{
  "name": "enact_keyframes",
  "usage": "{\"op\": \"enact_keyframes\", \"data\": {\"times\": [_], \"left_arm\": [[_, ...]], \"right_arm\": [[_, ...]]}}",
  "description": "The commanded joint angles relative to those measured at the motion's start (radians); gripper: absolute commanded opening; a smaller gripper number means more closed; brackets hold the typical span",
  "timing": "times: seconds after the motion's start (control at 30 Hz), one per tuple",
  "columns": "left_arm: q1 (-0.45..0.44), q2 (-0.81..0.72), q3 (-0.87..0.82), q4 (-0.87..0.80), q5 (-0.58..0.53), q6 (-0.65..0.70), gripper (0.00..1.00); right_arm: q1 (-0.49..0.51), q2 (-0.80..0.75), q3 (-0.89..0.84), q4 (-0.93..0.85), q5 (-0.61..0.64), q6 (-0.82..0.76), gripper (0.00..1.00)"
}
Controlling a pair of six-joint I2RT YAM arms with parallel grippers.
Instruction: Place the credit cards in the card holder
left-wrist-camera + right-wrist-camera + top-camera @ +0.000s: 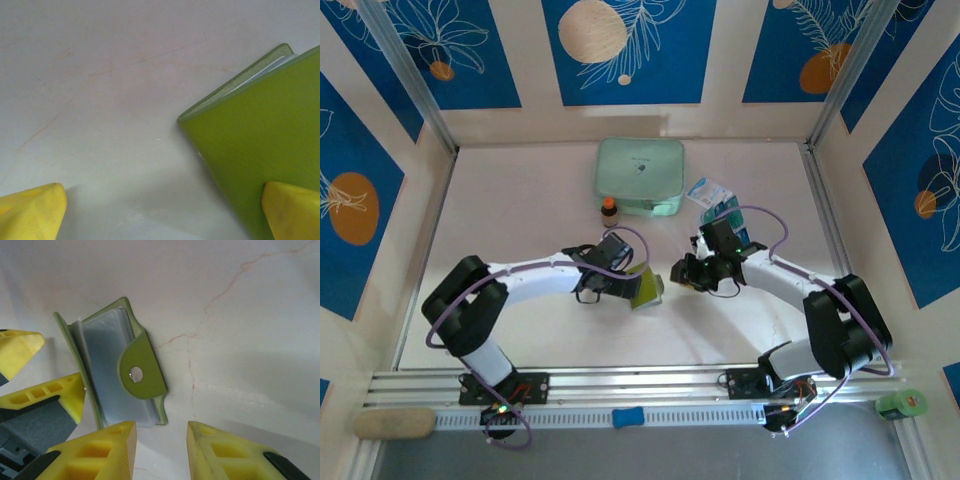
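The olive-green card holder (648, 289) sits half open at mid-table between the two grippers. Its strap tab (145, 382) and silver snap stud (136, 373) face the right gripper (162, 450), whose jaws are narrowly parted and empty. The left gripper (162, 215) is spread wide, one fingertip (292, 210) against the holder's cover. A mint-green zip case (638, 177) lies at the far side.

Left arm (525, 280): elbow folded near the desk's near left corner, forearm reaching right toward the middle.
Left pincer (162, 212): jaws spread wide, pointing down.
Right arm (790, 282): bent up from the near right corner, forearm reaching left.
Right pincer (162, 450): narrow gap, nothing between its fingers.
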Motion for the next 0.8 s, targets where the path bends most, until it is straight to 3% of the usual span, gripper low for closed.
{"op": "enact_keyframes", "data": {"times": [0.0, 0.4, 0.77], "left_arm": [[-0.017, 0.032, 0.042, -0.076, -0.051, 0.041, 1.0], [-0.061, 0.14, 0.149, -0.235, -0.147, 0.097, 1.0], [-0.068, 0.156, 0.157, -0.239, -0.148, 0.103, 1.0]], "right_arm": [[0.014, 0.018, 0.042, -0.007, -0.001, -0.028, 0.32], [0.061, 0.113, 0.131, -0.058, 0.053, -0.089, 0.32], [0.119, 0.183, 0.209, -0.117, 0.126, -0.145, 0.32]]}}
